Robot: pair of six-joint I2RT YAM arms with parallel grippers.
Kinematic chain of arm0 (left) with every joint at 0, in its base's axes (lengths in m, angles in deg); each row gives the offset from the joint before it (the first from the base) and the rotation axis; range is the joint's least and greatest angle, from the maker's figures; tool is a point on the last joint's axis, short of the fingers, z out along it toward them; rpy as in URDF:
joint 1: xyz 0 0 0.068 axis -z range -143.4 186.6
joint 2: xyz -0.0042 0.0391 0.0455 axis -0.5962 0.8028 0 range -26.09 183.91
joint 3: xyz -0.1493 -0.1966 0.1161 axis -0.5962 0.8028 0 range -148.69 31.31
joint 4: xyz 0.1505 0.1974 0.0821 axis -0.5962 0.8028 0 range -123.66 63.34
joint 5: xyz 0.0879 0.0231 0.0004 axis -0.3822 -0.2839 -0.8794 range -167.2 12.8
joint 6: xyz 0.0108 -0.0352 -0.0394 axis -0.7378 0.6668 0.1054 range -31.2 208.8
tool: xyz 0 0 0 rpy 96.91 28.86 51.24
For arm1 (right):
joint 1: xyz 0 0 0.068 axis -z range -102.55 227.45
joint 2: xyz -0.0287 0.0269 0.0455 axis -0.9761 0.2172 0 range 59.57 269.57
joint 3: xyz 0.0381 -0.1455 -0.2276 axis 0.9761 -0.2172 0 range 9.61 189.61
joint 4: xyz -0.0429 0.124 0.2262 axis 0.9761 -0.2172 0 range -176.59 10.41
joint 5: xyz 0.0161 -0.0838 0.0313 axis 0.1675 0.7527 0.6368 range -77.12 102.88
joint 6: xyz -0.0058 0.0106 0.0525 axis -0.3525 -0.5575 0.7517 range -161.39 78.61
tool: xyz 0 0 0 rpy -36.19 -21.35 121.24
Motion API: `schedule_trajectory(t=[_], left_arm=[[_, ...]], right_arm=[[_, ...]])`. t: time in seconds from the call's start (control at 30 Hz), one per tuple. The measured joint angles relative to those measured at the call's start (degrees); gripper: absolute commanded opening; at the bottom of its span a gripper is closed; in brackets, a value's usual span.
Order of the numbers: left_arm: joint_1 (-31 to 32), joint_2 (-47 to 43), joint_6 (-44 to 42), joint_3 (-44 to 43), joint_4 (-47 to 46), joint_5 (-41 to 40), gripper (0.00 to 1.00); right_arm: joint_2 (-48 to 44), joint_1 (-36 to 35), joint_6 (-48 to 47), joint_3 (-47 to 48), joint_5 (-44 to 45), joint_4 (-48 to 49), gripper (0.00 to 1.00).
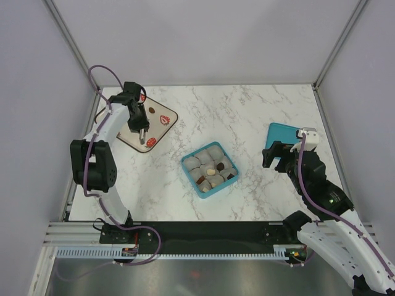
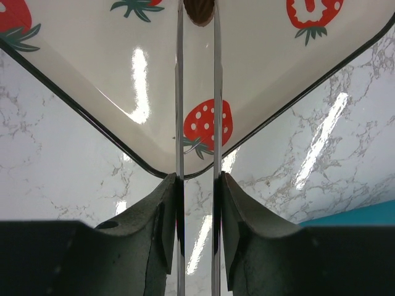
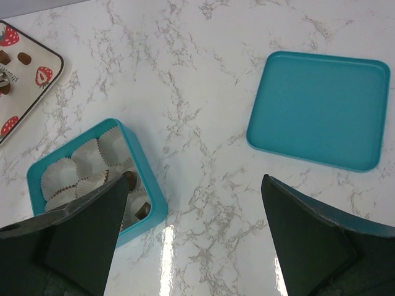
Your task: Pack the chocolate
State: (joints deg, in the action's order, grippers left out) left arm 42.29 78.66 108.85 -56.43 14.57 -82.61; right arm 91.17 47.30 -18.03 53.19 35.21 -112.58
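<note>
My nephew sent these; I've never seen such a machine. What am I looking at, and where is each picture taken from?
Two robot arms stand at a marble table. One picture looks down from above; the other two come from cameras on the wrists. The left gripper straddles a brown chocolate on a strawberry-print tray; whether it pinches it is unclear. The right gripper hangs open, empty. Mid-table lies a teal box of paper cups, a few filled, its lid apart.

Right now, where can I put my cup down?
Bare marble lies between the teal box and the teal lid, and beyond the box toward the far edge. The strawberry tray is crowded: the left tool hangs over it.
</note>
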Motion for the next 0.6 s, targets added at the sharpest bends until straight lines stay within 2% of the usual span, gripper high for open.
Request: schedule_trajectory(t=[0.6], left_arm=[[0.0, -4.85, -1.16, 0.0, 3.87, 4.11, 0.33]], right_arm=[[-0.37, 0.0, 0.68, 0.0, -0.66, -0.02, 0.97]])
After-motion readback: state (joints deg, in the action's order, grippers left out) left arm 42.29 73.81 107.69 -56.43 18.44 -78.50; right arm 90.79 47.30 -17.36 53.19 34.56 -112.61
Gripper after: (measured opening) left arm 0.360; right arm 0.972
